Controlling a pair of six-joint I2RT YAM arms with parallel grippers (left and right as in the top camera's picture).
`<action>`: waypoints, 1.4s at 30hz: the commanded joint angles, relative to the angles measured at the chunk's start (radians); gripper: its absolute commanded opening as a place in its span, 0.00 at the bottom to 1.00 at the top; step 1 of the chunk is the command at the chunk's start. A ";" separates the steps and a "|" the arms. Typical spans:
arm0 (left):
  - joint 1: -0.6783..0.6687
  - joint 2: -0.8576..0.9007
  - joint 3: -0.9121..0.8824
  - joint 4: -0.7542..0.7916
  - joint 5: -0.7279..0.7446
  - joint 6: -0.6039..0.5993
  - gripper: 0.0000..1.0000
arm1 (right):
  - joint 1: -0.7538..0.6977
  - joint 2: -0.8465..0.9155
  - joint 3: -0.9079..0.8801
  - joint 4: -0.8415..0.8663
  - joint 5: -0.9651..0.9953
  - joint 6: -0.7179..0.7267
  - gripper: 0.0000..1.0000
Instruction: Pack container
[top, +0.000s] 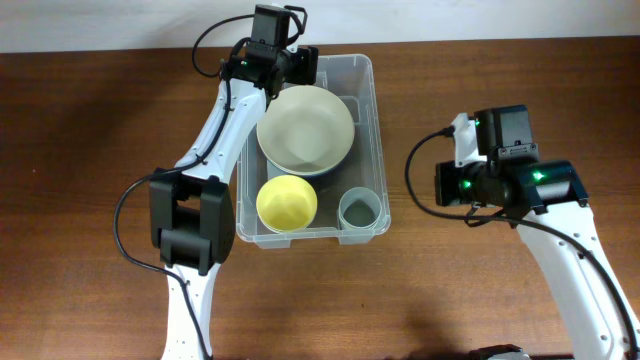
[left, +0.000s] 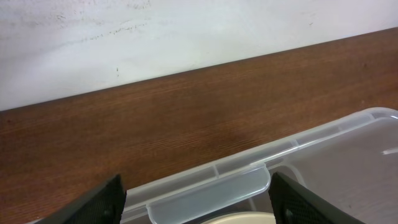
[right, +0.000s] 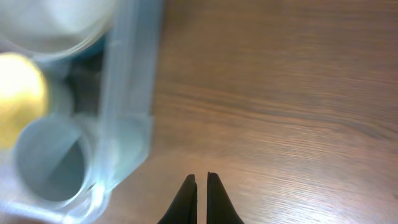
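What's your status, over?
Left gripper open over far end of container. Right gripper shut, off to its side. Inside: white bowl, yellow bowl, cup. Nothing blocking.

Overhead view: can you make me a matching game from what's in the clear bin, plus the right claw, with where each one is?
1 pale bowl
2 yellow bowl
3 grey cup
4 right gripper

a near left corner of the container
b over the table, outside
c far half of container
d near right corner of container

Pairs: 1-c, 2-a, 3-d, 4-b
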 joint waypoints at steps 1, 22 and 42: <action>-0.013 0.021 -0.028 -0.046 0.067 -0.011 0.76 | 0.006 -0.015 0.022 -0.030 -0.187 -0.138 0.04; -0.013 0.021 -0.028 -0.047 0.067 -0.011 0.76 | 0.209 0.014 0.021 -0.142 -0.373 -0.257 0.04; -0.013 0.021 -0.028 -0.047 0.067 -0.011 0.76 | 0.209 0.176 0.021 -0.044 -0.386 -0.257 0.04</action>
